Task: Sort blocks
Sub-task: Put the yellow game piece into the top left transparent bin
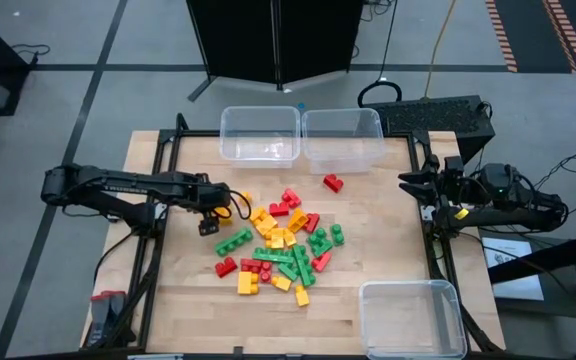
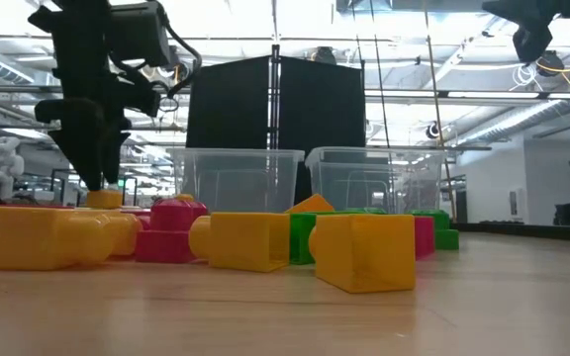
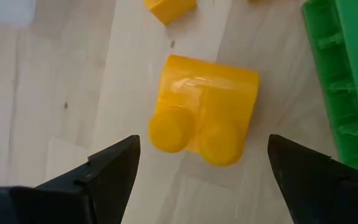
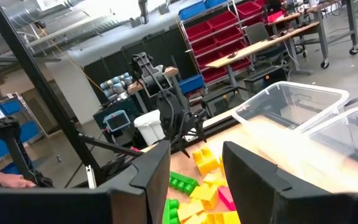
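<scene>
Your sorting has barely begun: the blocks, red, yellow and green, lie heaped mid-bench, one red block apart near the two clear bins at the far edge, and a third bin at the near right corner; all three look empty. Your left pincer hangs spread just above a yellow block at the pile's left edge, not pinching it. Your right pincer waits, spread, off the right edge. The bench is pale wood; beyond stand a dark partition and shelving with red bins
</scene>
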`<action>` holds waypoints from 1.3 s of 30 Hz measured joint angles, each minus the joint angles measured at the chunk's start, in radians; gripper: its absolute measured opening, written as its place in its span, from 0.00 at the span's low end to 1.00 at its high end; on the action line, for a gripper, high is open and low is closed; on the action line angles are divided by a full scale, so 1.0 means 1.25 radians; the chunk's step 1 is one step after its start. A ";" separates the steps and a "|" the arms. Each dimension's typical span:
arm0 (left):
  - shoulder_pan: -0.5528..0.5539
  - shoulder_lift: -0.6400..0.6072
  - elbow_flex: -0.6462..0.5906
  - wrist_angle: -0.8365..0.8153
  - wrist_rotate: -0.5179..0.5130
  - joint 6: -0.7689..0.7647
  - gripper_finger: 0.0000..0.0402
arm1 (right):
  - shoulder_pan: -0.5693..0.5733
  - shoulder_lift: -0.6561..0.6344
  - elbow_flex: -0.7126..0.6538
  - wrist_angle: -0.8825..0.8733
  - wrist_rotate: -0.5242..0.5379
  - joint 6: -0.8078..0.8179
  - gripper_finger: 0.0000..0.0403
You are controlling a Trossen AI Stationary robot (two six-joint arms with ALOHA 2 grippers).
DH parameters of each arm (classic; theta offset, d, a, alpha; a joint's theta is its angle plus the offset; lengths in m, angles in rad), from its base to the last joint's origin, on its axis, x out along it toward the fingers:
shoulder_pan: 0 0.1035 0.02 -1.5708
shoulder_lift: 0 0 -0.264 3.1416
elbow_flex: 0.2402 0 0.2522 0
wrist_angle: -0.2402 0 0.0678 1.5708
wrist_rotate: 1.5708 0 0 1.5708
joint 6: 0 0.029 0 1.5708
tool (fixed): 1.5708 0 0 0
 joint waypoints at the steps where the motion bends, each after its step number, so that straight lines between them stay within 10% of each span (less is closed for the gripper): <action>1: 0.000 0.000 0.000 0.001 0.003 0.005 0.81 | 0.000 0.000 0.000 0.000 0.000 -0.002 0.36; 39: 0.006 0.224 0.023 0.170 0.029 0.161 0.81 | 0.000 0.000 0.000 -0.035 -0.003 0.001 0.36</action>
